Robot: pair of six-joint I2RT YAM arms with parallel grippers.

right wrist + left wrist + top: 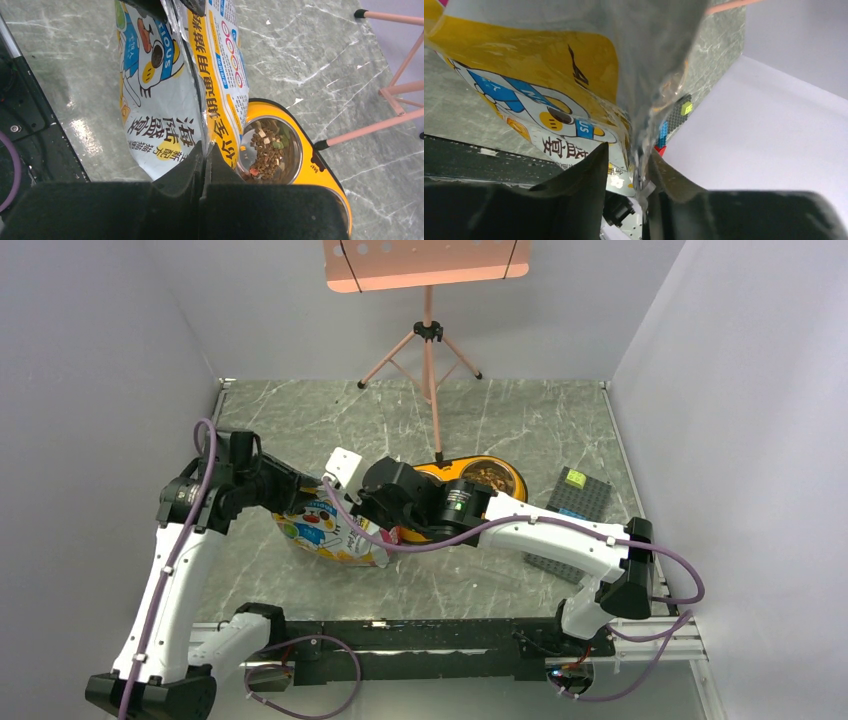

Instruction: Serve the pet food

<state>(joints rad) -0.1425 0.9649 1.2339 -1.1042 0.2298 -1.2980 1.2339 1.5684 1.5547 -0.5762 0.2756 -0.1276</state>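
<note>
The bag (325,530), held up between the left arm (180,540) and the right arm (560,535), blocks the middle of the surface (300,420). Just behind the right arm the yellow feeder (327,185) takes the room. A dark studded plate (578,502) lies near the right wall. The legs of the pink stand (428,350) occupy the far middle. The far left corner and the near strip before the bag are open.

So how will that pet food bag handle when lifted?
Probably floppy: the pet food bag creases and sags between its pinched edges. Likely slippery, since its film is glossy. Possibly light: kibble already sits in the steel bowl.
</note>
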